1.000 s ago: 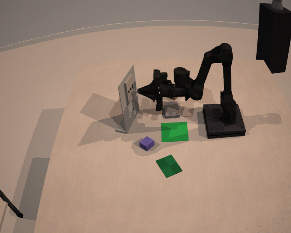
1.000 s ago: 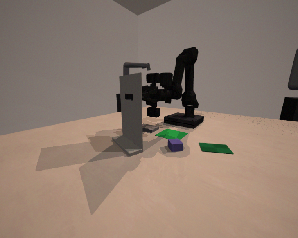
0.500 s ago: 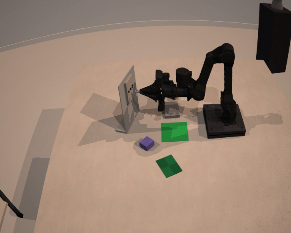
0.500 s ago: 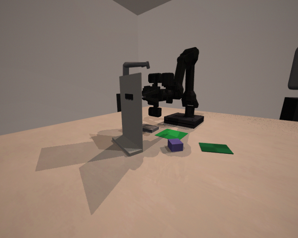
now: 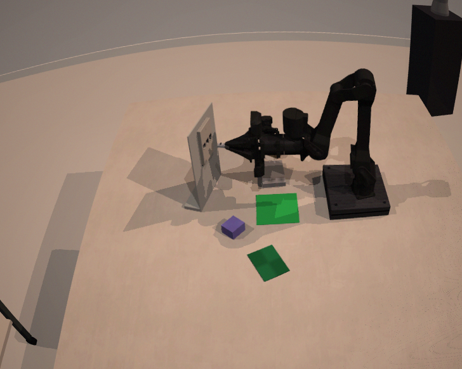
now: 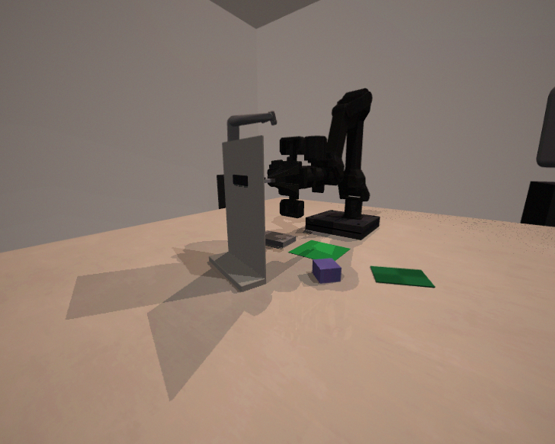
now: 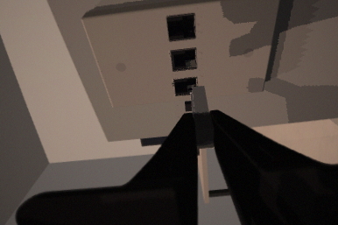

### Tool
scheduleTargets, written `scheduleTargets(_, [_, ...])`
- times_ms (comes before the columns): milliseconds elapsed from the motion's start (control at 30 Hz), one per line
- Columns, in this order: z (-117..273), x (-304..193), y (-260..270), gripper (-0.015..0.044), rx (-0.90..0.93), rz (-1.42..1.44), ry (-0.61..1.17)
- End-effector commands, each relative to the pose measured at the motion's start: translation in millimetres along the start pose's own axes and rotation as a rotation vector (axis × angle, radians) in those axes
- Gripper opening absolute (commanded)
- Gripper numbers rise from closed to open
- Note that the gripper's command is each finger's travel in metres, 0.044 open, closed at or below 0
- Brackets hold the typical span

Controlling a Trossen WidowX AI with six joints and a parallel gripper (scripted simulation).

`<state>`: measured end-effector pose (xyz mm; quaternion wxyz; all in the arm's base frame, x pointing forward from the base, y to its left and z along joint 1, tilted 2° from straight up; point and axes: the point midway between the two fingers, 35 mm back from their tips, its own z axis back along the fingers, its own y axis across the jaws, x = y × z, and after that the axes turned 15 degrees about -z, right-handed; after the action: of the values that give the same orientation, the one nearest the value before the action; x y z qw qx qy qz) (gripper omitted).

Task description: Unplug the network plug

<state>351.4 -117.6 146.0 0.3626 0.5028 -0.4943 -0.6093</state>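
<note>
My gripper (image 5: 226, 145) (image 6: 272, 180) (image 7: 200, 120) is shut on the small pale grey network plug (image 5: 221, 146) (image 6: 268, 180) (image 7: 200, 98). The plug is out of the socket, held level in front of the upright panel (image 5: 196, 174) (image 6: 244, 224). In the wrist view, the panel's pale faceplate (image 5: 203, 157) (image 7: 136, 67) shows three dark square openings with no plug in them. The plug's front end overlaps the lowest opening in that view. The plug's tab is hard to make out. A bright green square (image 5: 264, 216) (image 6: 335, 250) lies flat on the table, low beside the arm.
A dark green square (image 5: 268, 262) (image 6: 402, 276) lies farther from the arm. A purple block (image 5: 233, 227) (image 6: 325, 271) stands between the panel foot and the green squares. A low grey box (image 5: 273, 184) (image 6: 280, 239) lies below the gripper, beside the bright square.
</note>
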Motion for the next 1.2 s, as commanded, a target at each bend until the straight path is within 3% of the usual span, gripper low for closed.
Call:
scheduleTargets(0, [4.5, -0.9, -0.4, 0.0000, 0.001, -0.004, -0.003])
scheduleTargets(1167, [18.3, -8.6, 5.6, 0.0000, 0.001, -0.001, 0.000])
